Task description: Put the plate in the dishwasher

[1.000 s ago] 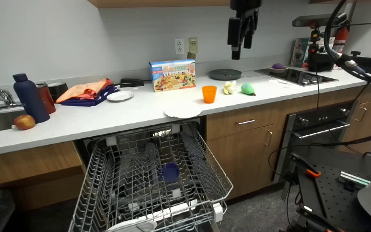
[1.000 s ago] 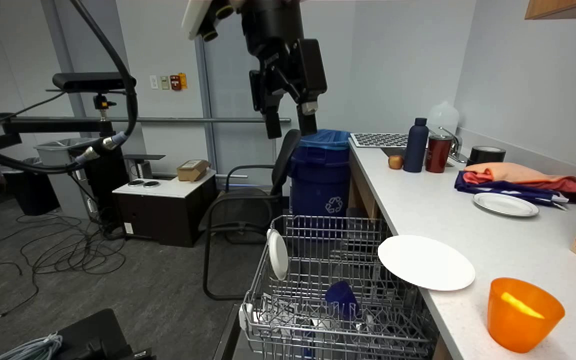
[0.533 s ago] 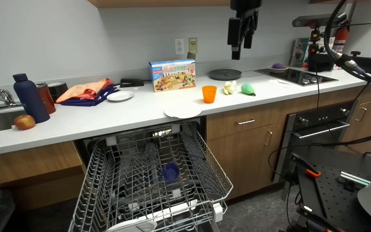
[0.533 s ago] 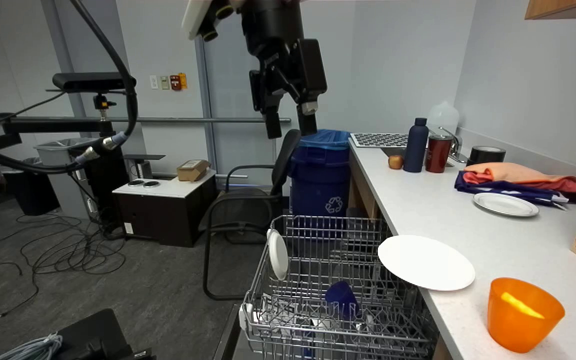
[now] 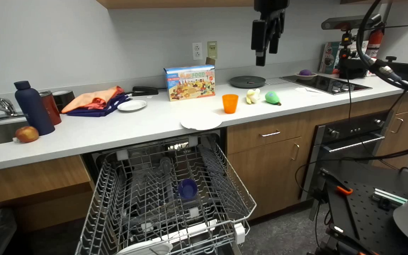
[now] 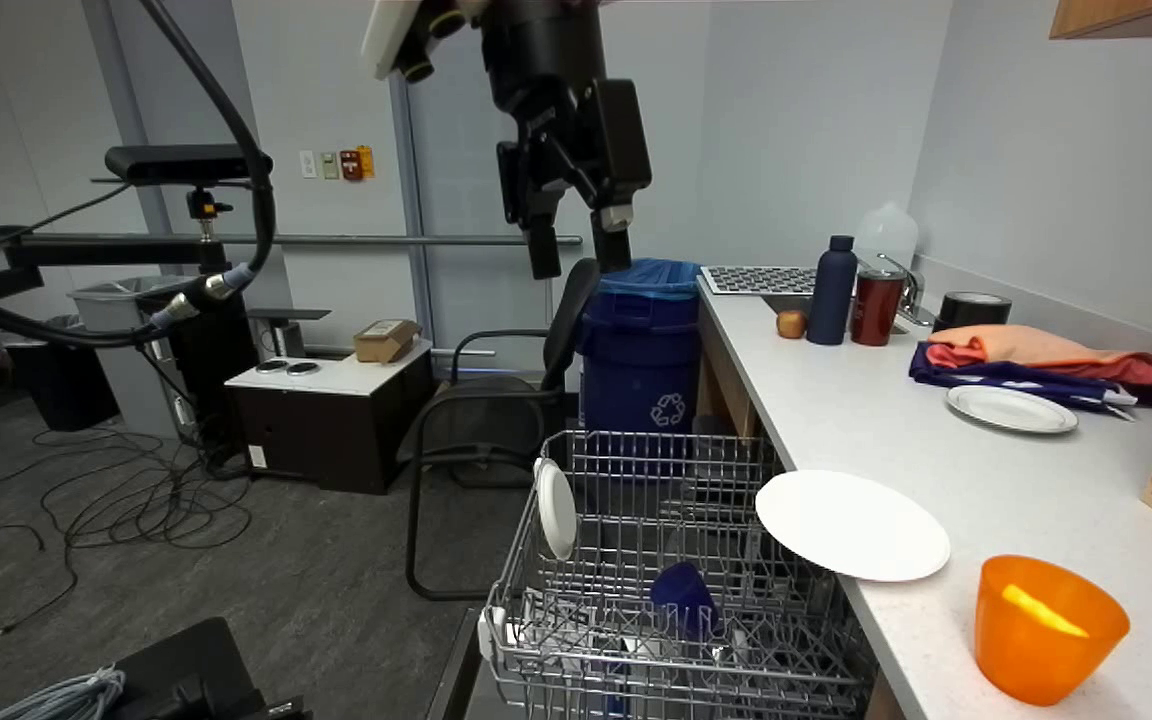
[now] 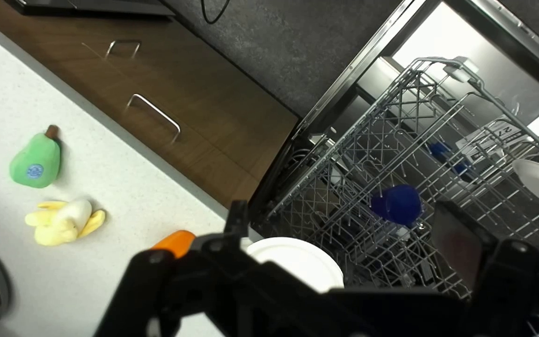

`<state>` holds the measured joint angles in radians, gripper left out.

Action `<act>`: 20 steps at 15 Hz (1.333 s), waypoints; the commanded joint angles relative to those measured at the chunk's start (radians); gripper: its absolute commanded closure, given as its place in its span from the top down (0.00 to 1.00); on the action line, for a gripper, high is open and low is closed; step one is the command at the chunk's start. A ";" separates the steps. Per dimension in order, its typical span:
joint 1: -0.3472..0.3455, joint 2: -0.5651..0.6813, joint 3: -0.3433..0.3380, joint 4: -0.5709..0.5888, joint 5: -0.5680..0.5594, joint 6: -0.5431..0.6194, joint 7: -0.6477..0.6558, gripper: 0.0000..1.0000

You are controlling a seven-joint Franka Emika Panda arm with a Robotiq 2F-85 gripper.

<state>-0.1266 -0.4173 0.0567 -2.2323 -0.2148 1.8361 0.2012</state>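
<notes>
We see tool (image 6: 578, 250) spread, aloft; plate (image 6: 853, 526) on bench (image 6: 866, 430), overhanging its edge; dishwasher (image 5: 147, 209) open below.

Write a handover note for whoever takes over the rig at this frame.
Gripper: open and empty, raised in the air.
Plate: on the counter, partly overhanging its front edge.
Dishwasher: open, rack pulled out, holding a blue cup and a white dish.
Done: access is ready; plate not yet gripped or loaded.
Left: grasp the plate, set it in the rack, release.
</notes>
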 commanded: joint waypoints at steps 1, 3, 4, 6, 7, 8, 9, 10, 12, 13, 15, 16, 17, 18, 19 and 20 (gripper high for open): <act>0.019 0.001 -0.016 0.002 -0.007 -0.004 0.006 1.00; 0.021 0.015 -0.010 0.010 -0.005 0.001 0.016 1.00; 0.025 0.033 -0.006 0.019 -0.002 0.011 0.022 1.00; 0.028 0.055 -0.011 0.030 -0.002 0.030 0.012 1.00; 0.030 0.072 -0.009 0.033 -0.007 0.053 0.019 1.00; 0.033 0.093 -0.008 0.040 -0.003 0.074 0.023 1.00; 0.033 0.111 -0.006 0.047 -0.004 0.094 0.031 1.00; 0.033 0.134 -0.005 0.056 -0.004 0.113 0.039 1.00; 0.035 0.184 0.000 0.077 -0.011 0.142 0.058 1.00; 0.036 0.213 0.004 0.087 -0.026 0.156 0.068 1.00; 0.038 0.265 0.011 0.101 -0.060 0.191 0.089 1.00; 0.039 0.300 0.014 0.115 -0.100 0.205 0.098 1.00; 0.041 0.329 0.014 0.125 -0.132 0.217 0.111 1.00; 0.044 0.364 0.011 0.142 -0.176 0.230 0.126 1.00; 0.048 0.397 0.007 0.157 -0.220 0.241 0.139 1.00; 0.054 0.429 0.003 0.170 -0.259 0.249 0.146 1.00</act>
<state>-0.0919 -0.0926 0.0712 -2.1347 -0.3711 2.0689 0.3067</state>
